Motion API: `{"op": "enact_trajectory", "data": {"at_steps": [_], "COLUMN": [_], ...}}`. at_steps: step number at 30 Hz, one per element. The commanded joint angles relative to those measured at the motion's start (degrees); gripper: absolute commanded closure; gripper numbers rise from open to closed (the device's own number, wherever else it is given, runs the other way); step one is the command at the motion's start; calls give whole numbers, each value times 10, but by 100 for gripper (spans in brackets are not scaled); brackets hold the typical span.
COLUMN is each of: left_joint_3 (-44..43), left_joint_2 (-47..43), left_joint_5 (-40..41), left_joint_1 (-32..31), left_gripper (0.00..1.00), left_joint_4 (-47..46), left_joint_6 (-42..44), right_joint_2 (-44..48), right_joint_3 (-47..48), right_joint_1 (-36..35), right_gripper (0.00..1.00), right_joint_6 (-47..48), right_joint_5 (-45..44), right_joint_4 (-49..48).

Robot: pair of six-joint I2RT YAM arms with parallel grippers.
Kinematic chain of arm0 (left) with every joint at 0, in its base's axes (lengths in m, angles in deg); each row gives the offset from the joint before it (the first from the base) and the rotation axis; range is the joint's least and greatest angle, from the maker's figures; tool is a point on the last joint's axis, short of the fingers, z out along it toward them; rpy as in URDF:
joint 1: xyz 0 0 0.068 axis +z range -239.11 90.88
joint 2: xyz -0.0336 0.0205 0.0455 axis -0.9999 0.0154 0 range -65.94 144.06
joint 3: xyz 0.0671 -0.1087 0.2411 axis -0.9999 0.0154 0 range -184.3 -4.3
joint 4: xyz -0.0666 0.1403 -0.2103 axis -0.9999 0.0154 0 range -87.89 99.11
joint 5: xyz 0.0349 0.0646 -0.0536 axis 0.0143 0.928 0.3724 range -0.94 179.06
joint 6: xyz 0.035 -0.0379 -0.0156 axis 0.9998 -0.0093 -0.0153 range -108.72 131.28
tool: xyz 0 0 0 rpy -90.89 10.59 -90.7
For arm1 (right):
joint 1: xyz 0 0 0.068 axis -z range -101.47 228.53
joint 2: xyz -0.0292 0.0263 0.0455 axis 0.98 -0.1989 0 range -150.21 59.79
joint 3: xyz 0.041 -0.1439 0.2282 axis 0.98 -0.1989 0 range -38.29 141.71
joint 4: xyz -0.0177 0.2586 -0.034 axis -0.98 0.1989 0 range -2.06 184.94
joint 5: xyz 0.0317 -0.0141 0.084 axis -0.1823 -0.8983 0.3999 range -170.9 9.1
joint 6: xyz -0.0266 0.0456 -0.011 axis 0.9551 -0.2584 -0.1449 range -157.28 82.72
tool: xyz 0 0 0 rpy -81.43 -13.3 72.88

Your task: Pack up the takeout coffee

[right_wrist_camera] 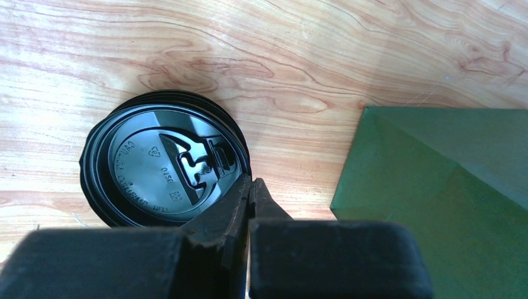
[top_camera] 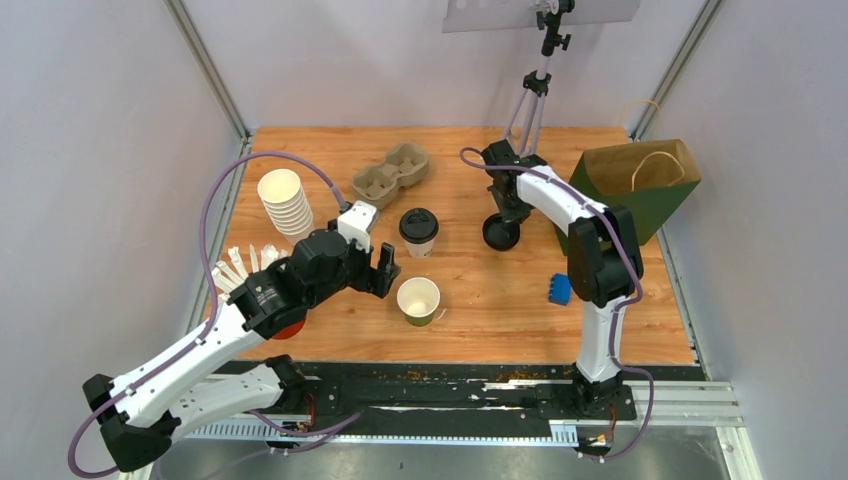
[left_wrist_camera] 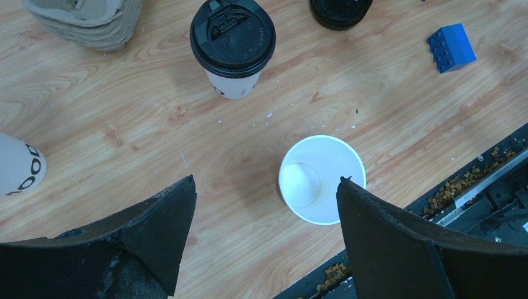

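The white-sided cup (top_camera: 418,231) with a black lid stands mid-table; it also shows in the left wrist view (left_wrist_camera: 232,47). The olive-green-sided cup (top_camera: 418,300) stands lidless in front of it, cream inside (left_wrist_camera: 320,187). My left gripper (top_camera: 390,270) is open and empty just left of the green cup, whose rim lies by the right fingertip (left_wrist_camera: 346,187). My right gripper (top_camera: 502,215) is shut on the rim of the top black lid (right_wrist_camera: 165,165) of a small lid stack (top_camera: 500,234).
A cardboard cup carrier (top_camera: 390,172) lies at the back. A stack of lidless white cups (top_camera: 285,200) is at the left, with white sticks (top_camera: 240,266) in front of it. A green paper bag (top_camera: 635,185) stands at the right. A blue brick (top_camera: 560,289) lies near the right arm.
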Motion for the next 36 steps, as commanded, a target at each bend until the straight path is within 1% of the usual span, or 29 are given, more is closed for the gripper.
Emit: {"op": "enact_trajectory", "data": {"at_steps": [1,6,15,17,18,20,24,26,28,31,36], "left_joint_3": [-15,-14,-13,-13,-13,-14,-15,-15,-13,-13,-13], "left_joint_2": [-10,-11,-17,-18,-18,-18,-21,-22,-24,-23,-19], "left_joint_5": [0,-1,-1,-1,-1,-1,2,4,6,6,6], "left_joint_1": [-2,-3,-3,-2,-2,-2,-3,-2,-3,-3,-2], "left_gripper": [10,10,9,9,9,9,9,9,9,9,9], "left_joint_4": [-5,-7,-5,-5,-4,-3,3,5,5,3,3], "left_joint_6": [8,5,3,3,3,3,4,5,6,6,9], "right_joint_2": [36,61,69,66,63,60,46,39,33,21,5], "right_joint_3": [32,37,38,37,36,30,25,26,24,24,21], "right_joint_1": [-4,-4,-4,-4,-4,-4,-2,-2,-1,-1,1], "right_gripper": [100,100,100,100,98,88,72,67,66,71,70], "right_joint_6": [1,-2,-5,-14,-15,-15,5,10,15,16,19], "right_joint_5": [22,42,59,47,42,38,44,44,52,45,27], "right_joint_4": [7,8,9,9,9,3,-8,-7,-10,-7,-8]}}
